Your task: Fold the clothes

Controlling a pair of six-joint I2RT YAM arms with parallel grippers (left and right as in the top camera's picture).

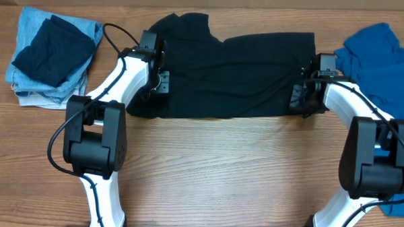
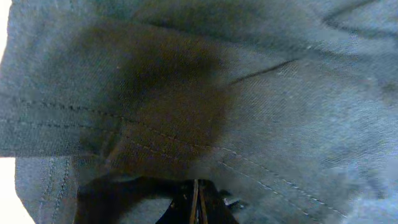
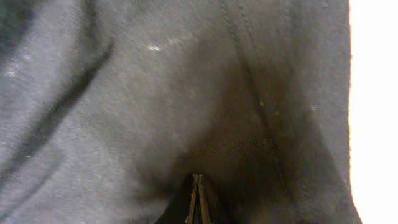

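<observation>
Black shirt [image 1: 237, 74] lies spread across the table [image 1: 227, 168] in the overhead view, held at both ends. Left wrist: left jaws pressed together, pinching stitched cloth. Right wrist: right jaws likewise pinch cloth. Likely soft, light, limp; hemmed edges suit gripping.

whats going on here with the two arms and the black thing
Two robot arms are working on a black shirt spread across the wooden table. The left gripper is at one end of the shirt and the right gripper at the other. Both wrist views show the fingers closed with fabric pinched between them. A folded stack of clothes sits at the far left, and a loose pile of blue clothes lies at the far right.
</observation>
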